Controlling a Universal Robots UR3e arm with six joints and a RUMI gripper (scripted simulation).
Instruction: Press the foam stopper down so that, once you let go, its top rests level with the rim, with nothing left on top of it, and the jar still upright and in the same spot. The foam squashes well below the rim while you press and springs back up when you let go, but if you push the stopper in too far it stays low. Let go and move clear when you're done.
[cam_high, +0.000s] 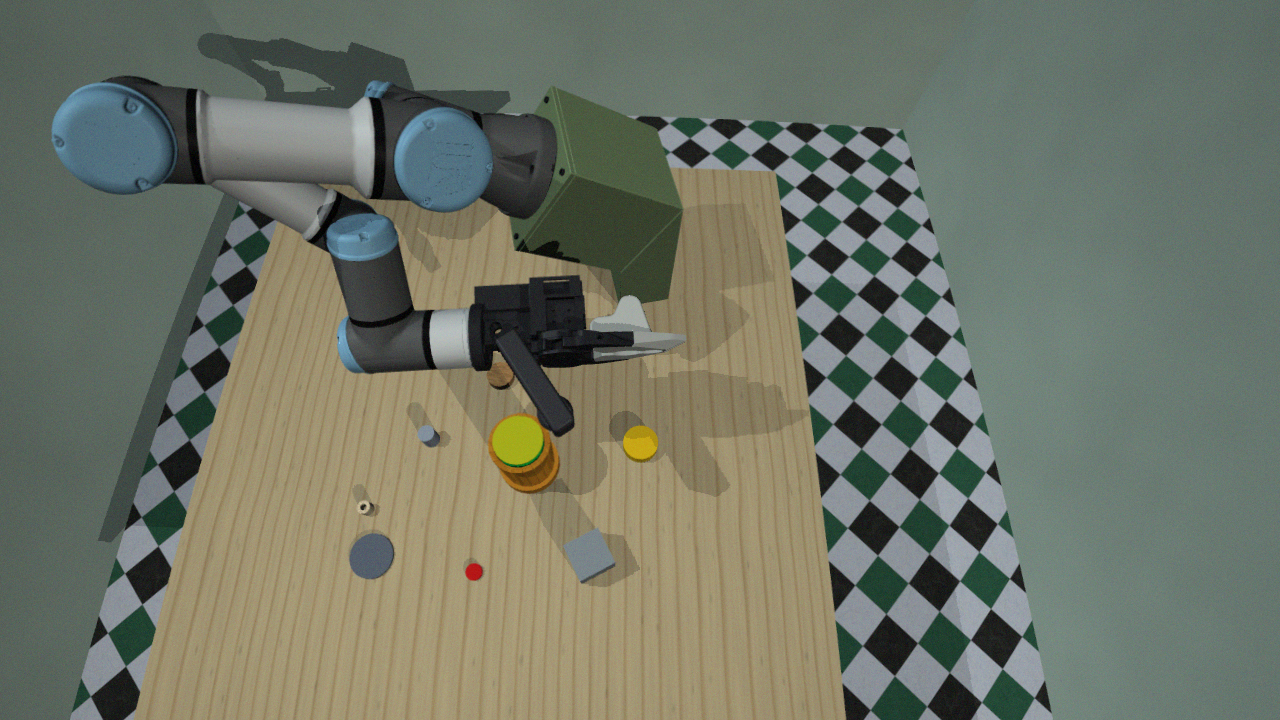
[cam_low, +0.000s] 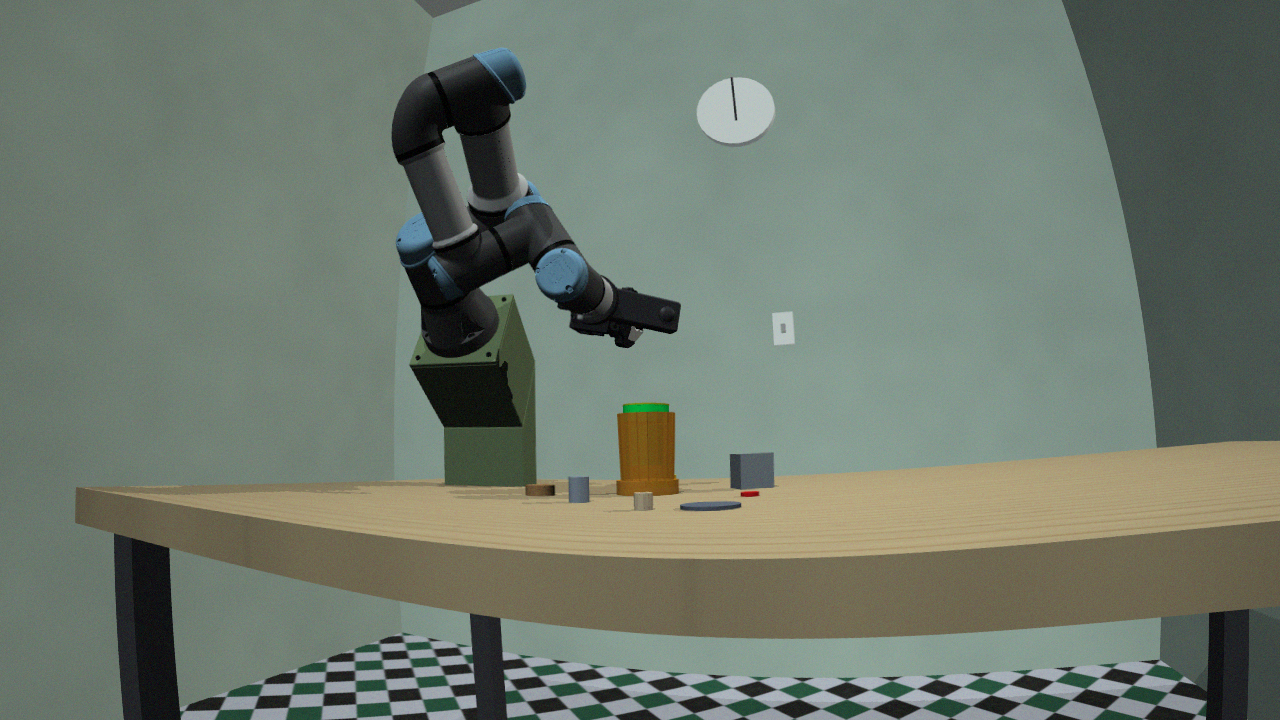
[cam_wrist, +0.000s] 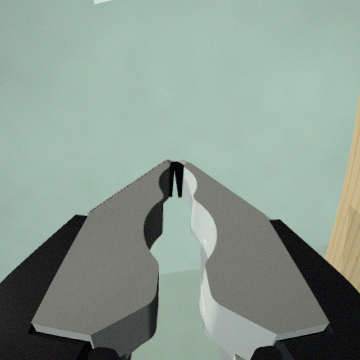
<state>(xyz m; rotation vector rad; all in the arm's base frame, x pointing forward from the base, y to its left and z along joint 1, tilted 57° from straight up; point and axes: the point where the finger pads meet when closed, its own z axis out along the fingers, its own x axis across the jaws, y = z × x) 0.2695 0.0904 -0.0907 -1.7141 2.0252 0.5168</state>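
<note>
An orange-brown jar (cam_high: 526, 467) stands upright near the middle of the table, also in the side view (cam_low: 646, 446). A foam stopper, yellow-green on top (cam_high: 517, 438) with a green side (cam_low: 645, 407), sticks up a little above the jar's rim. My gripper (cam_high: 675, 341) (cam_low: 631, 334) is shut and empty, with the fingertips together in the wrist view (cam_wrist: 175, 172). It hangs high above the table, behind and to the right of the jar, pointing sideways toward the wall. Nothing lies on the stopper.
Small items lie around the jar: a yellow disc (cam_high: 640, 442), a grey cube (cam_high: 588, 554), a red dot (cam_high: 473, 571), a flat grey disc (cam_high: 370, 555), a small grey cylinder (cam_high: 428, 435), a beige ring (cam_high: 363, 507), a brown disc (cam_high: 498, 376). The green robot base (cam_high: 601, 192) stands behind.
</note>
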